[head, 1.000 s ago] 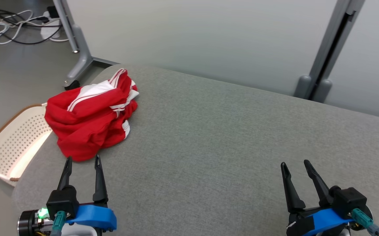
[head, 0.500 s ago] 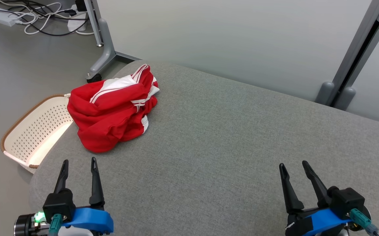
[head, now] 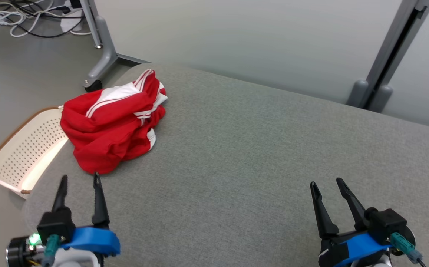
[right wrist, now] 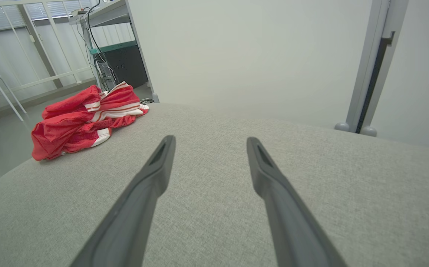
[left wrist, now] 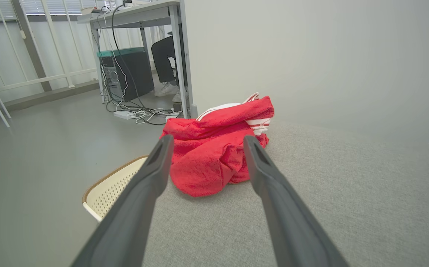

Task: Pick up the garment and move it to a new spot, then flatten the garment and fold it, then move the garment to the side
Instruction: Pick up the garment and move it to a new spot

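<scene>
Head view: garment [head: 110, 122] hides basket [head: 25, 155] corner

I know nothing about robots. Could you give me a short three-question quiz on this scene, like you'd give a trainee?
1. Fill in: the left gripper and the right gripper both have their jaws ____.
2. Which is nearer the red garment? A) left gripper B) right gripper C) both equally
3. True or false: the red garment lies spread flat on the grey surface.
Key: 1 open; 2 A; 3 false, it is crumpled.
</scene>
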Tool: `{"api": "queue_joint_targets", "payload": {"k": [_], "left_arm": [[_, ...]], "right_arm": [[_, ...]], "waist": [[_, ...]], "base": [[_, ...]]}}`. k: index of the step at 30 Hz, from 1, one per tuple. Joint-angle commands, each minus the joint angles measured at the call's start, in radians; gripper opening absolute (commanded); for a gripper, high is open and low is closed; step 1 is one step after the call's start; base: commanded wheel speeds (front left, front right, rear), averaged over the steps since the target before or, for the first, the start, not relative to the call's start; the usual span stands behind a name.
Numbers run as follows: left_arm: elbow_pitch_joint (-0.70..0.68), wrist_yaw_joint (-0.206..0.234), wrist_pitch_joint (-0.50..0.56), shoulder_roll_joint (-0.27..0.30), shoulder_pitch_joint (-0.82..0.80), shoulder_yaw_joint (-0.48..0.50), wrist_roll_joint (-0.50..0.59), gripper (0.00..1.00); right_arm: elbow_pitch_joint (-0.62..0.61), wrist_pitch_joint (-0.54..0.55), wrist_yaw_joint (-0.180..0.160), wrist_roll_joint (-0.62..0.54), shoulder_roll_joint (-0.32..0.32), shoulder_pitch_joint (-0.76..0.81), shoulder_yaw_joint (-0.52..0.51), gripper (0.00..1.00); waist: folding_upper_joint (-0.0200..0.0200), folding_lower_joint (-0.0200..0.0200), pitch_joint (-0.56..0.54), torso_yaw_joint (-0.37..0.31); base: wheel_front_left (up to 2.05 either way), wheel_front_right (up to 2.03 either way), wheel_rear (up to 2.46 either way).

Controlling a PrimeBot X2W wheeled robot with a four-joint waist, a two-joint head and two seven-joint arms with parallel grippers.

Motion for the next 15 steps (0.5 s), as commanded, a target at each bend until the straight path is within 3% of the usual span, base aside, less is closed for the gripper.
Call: {"api": "queue_joint_targets", "payload": {"k": [1,15], "left_arm": [[0.004,-0.001,-0.005,0.016,-0.038,0.014,-0.003,1.00],[0.067,-0.019,-0.004,0.123,-0.314,0.110,-0.015,1.00]], "right_arm": [[-0.008,-0.003,0.000,-0.011,-0.005,-0.015,0.004,1.00],[-0.068,-0.003,0.000,-0.114,-0.009,-0.086,0.001,1.00]], "waist": [[0.0000,0.0000,0.009,-0.011],[0.0000,0.0000,0.164,-0.143]], "base": [[0.00,0.00,0.00],[0.00,0.00,0.00]]}}
